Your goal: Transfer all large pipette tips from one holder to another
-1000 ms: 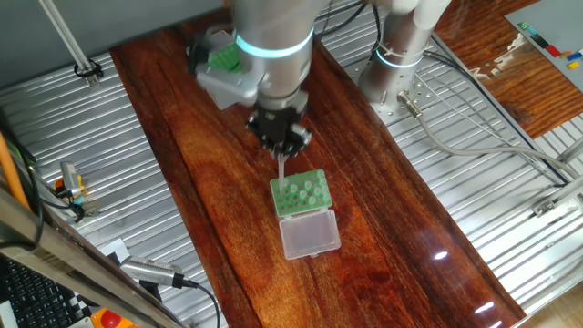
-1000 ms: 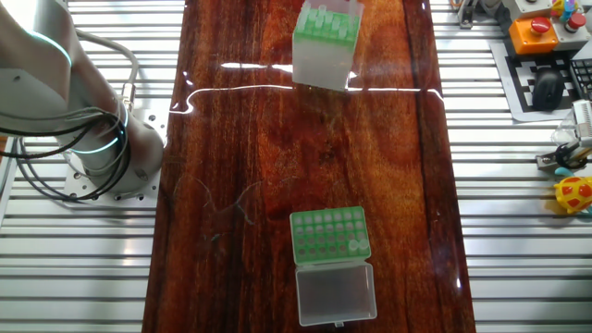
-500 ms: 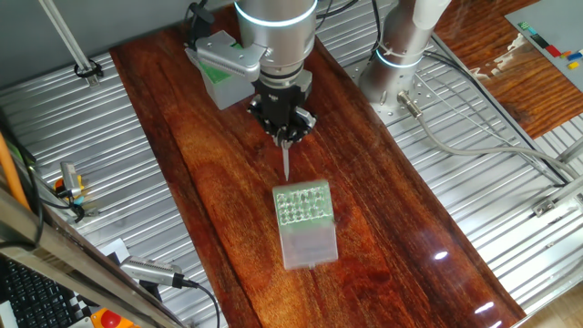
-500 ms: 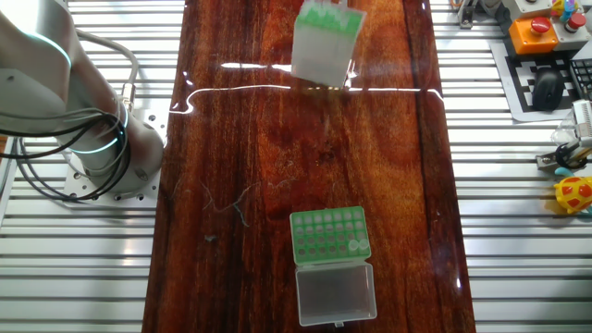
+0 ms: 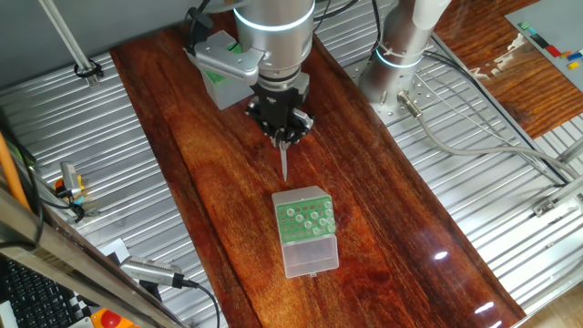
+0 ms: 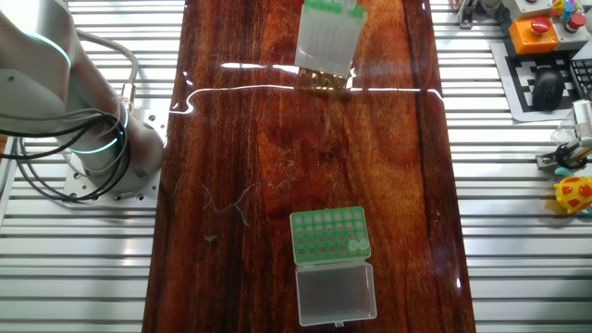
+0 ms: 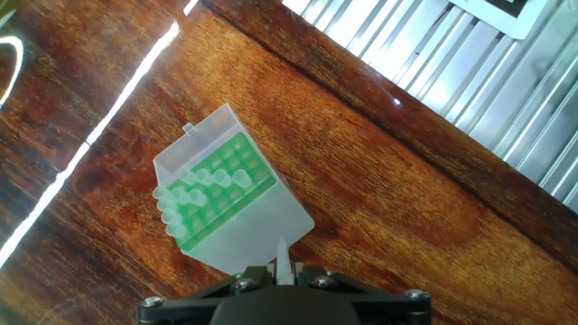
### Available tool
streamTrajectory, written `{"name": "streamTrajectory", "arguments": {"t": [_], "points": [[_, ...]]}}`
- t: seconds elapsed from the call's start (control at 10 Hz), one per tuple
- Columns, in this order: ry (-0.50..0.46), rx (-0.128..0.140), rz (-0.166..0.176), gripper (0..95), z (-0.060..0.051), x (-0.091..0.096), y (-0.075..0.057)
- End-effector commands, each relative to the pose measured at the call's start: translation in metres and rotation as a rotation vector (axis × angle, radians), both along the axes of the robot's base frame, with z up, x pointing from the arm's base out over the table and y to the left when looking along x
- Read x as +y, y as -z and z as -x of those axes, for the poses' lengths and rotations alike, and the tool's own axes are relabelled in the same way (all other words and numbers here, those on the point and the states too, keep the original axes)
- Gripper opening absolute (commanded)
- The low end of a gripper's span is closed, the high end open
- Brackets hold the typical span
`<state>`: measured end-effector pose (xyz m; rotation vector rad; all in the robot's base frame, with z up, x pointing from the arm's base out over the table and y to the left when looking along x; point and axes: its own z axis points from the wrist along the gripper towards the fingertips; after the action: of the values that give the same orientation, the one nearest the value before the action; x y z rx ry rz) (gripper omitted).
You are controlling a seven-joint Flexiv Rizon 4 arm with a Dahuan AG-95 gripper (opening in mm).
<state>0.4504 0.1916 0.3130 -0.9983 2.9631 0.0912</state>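
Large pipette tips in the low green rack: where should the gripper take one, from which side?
By the wide top end, straight down from above: the tips sit upright in the rack, narrow ends in the holes, and the lid lies open.

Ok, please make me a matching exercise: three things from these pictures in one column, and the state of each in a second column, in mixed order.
Things:
1. pipette tip
2. low green rack
3. tall translucent box

States:
A. its clear lid is folded open and lies flat
B. several tips stand along one edge of its green top
C. held by the fingers, narrow end pointing down

Pairs: 1-C, 2-A, 3-B
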Motion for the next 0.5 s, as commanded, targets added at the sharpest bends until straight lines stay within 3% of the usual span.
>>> {"name": "streamTrajectory", "arguments": {"t": [0.1,0.5], "points": [[-0.003,0.001,0.001,0.0,0.0007,-0.0002,0.0006],[-0.01,0.006,0.004,0.0,0.0005,0.0003,0.0006]]}}
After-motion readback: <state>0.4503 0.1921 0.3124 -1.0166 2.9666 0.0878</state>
